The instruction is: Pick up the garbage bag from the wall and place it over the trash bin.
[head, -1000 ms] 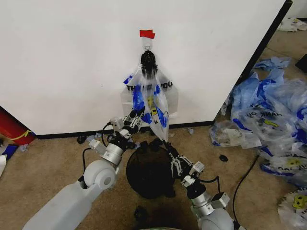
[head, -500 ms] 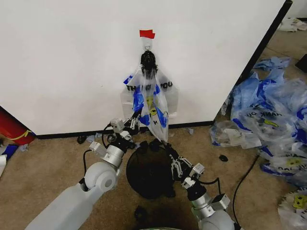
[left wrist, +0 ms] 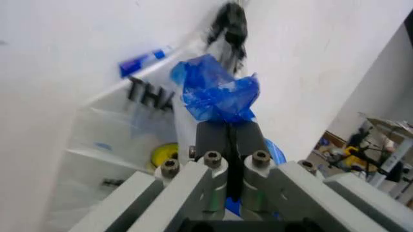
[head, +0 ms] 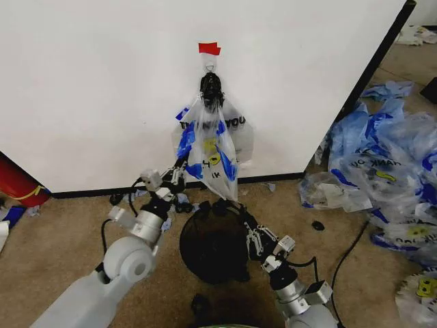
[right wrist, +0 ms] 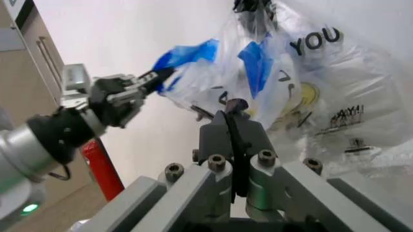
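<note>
Garbage bag (head: 210, 140) hangs from hook (head: 209, 66) on wall (head: 102, 89), above trash bin (head: 213, 247). Our left gripper (head: 179, 164) pinches blue handle; right gripper (head: 240, 215) closed on bag's lower edge. We risk tearing thin film if we pull against hook.

Bright, even light falls from above onto the wall (head: 102, 89) before me, with only soft shadows. My left wrist view is blurred; my own fingers (left wrist: 229, 140) loom sharp-edged.
</note>
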Robot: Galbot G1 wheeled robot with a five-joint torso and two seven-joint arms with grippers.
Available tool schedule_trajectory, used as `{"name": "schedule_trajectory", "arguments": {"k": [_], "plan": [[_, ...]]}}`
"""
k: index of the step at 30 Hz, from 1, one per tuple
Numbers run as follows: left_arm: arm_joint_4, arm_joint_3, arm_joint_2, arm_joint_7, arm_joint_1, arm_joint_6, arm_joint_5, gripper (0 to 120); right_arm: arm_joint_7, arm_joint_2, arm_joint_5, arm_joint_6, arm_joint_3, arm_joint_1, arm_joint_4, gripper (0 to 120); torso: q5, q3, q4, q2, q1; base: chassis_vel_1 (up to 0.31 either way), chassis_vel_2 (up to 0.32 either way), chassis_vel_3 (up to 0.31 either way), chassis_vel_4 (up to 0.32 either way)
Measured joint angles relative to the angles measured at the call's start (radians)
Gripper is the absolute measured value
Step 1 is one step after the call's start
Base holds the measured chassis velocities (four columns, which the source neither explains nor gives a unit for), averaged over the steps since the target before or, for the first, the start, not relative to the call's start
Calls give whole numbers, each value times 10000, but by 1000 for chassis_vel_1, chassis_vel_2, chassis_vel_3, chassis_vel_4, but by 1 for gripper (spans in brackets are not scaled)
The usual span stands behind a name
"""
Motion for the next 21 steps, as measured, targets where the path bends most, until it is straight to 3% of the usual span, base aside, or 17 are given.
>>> {"name": "schedule_trajectory", "arguments": {"k": [5,14,18,21], "plan": [[-516,-831,49,-97,701,39,22,0,-5,38,-118,38,70,-150,18,0,0,-1,-2,0,0,0,0,0,0],[-642,-1007,-82,-98,968,64,134,0,-12,82,-376,3,285,-312,76,3,1,0,-2,0,0,0,0,0,0],[-635,-971,-214,-67,1011,64,240,0,7,-149,-461,-82,615,-577,474,19,3,0,-3,0,0,0,0,0,0],[-615,-866,-308,-39,1008,58,334,0,370,-739,-468,-524,964,-643,1148,32,2,0,-2,0,0,0,0,0,0]]}}
